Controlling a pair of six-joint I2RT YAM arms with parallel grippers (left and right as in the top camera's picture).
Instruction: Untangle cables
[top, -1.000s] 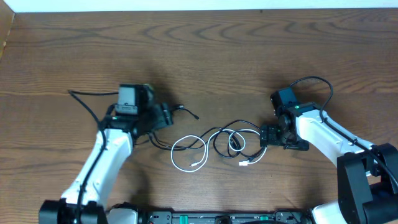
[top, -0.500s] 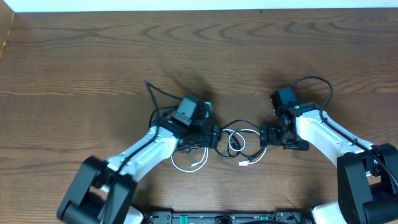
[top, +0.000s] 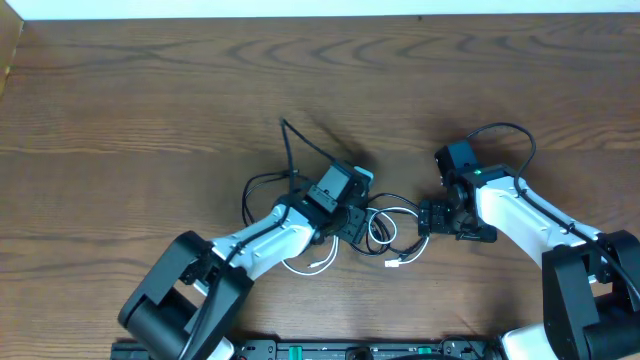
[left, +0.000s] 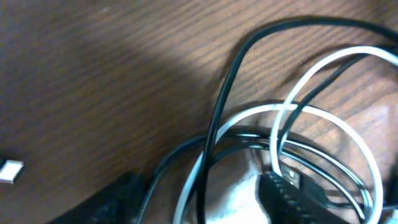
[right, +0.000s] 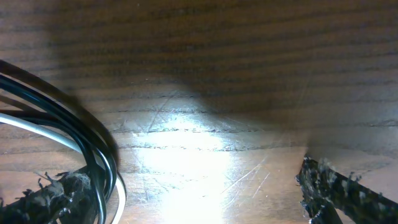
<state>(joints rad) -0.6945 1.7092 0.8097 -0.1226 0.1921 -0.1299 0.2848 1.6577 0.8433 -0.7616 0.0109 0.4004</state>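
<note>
Wood-grain counter (top: 150, 80) fills the overhead view, and the cables (top: 385, 232) lie in a loose knot at its centre, near the front edge. The white cable (left: 267, 109) loops through several turns of black cable (left: 224, 93), and one white plug end (top: 392, 263) trails out toward me.

A second ago I had the left gripper (top: 352, 222) parked well off to the left. It has since swung across and now sits on the left side of the knot. Its fingers (left: 280, 193) have drawn in somewhat but are still apart, with white and black strands running between them. I can't see a firm pinch yet.

The right gripper (top: 428, 218) has not moved. It waits at the right edge of the knot with its fingers (right: 336, 193) spread wide, the strands brushing the other finger.

I judge both arms are now placed to take a strand each and pull apart, so the real separating has yet to begin.

No brand, label or writing is readable in any view.
</note>
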